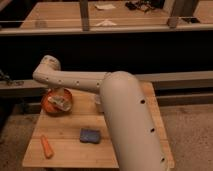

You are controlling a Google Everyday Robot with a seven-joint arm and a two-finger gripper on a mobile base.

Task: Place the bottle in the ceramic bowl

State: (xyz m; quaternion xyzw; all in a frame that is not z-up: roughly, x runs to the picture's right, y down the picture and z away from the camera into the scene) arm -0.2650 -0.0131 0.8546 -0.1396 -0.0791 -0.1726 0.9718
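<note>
The orange-red ceramic bowl (50, 106) sits at the back left corner of the wooden table (67, 127). The pale grey-white bottle (60, 103) lies at an angle inside the bowl's rim. My gripper (56, 94) hangs at a tilt from the bent arm, right over the bowl and at the bottle's top. I cannot tell whether it still holds the bottle. My big white arm (127, 120) crosses the table from the lower right and hides the table's right side.
An orange carrot-shaped piece (46, 146) lies near the table's front left edge. A blue rectangular pad (90, 135) lies in the middle front. A dark ledge (170, 80) and long benches run behind the table. Bare floor lies to the right.
</note>
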